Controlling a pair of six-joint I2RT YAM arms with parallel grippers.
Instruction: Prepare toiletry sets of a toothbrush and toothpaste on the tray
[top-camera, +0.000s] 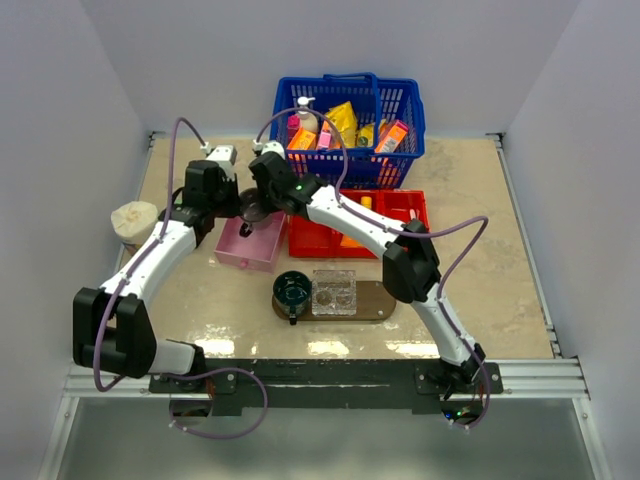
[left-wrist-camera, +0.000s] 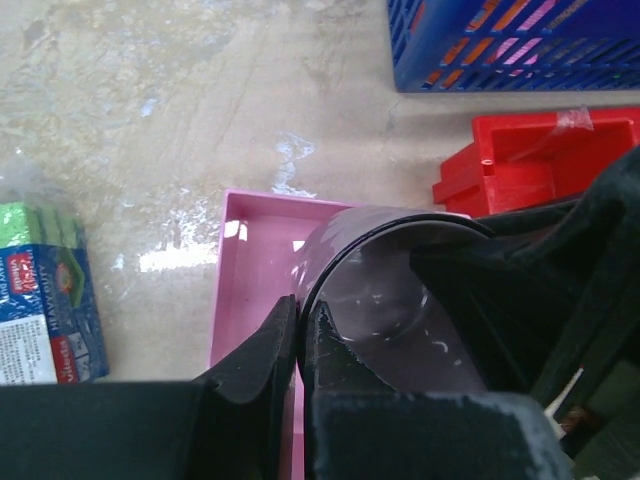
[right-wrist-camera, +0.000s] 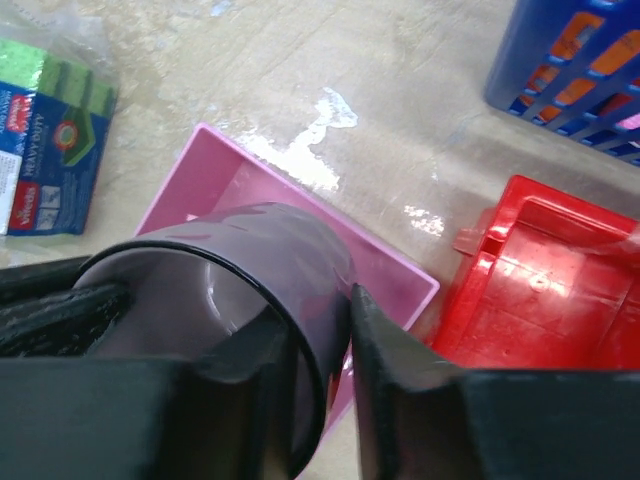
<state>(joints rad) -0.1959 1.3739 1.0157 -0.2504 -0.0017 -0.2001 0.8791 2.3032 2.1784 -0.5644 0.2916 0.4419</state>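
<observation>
My left gripper holds one translucent dark purple cup above the pink box. My left gripper is shut on the cup's rim, one finger inside and one outside. My right gripper is closing on the cup's wall in the same way. The dark brown tray lies near the front and carries a teal cup and a clear box. No toothbrush shows. Small orange pieces lie in the red bin; I cannot tell whether they are the toothpaste tubes.
The red bin stands right of the pink box, and the blue basket of goods stands behind it. A packet of green sponges lies to the left of the pink box. White walls close in the table.
</observation>
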